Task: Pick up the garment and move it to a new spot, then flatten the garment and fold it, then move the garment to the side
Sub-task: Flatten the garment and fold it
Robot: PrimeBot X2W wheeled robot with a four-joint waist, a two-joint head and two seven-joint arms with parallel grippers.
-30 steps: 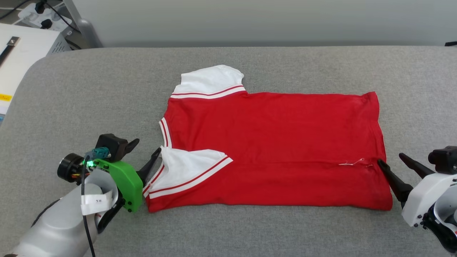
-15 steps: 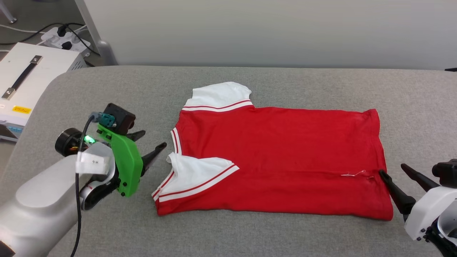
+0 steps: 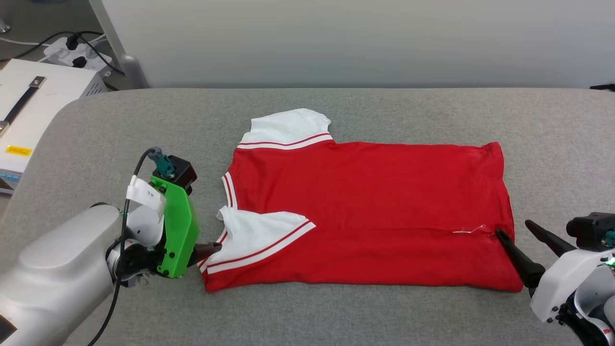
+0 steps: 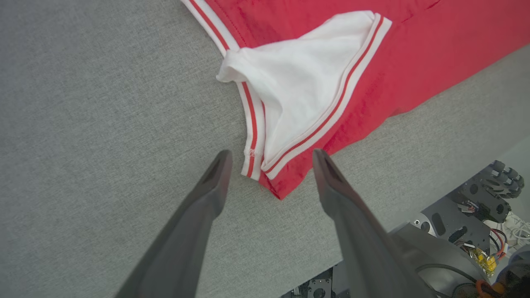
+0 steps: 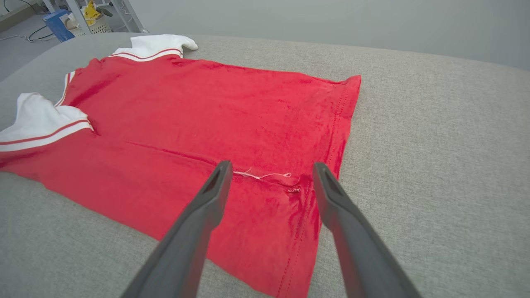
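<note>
Left gripper (image 4: 271,154) at the sleeve corner of the garment (image 3: 365,211), right gripper (image 5: 269,165) at its hem: both stand apart, empty. Catch only 1 layer and your fold may skew.

Grey fabric-covered surface (image 3: 336,312), red garment (image 3: 375,192) lying flat on it, near edge folded over, white sleeves leftward

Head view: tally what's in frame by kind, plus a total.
shirt: 1
pincers: 2 (left pincer, right pincer)
white box: 1
power strip: 1
grey table: 1
Total: 6
</note>
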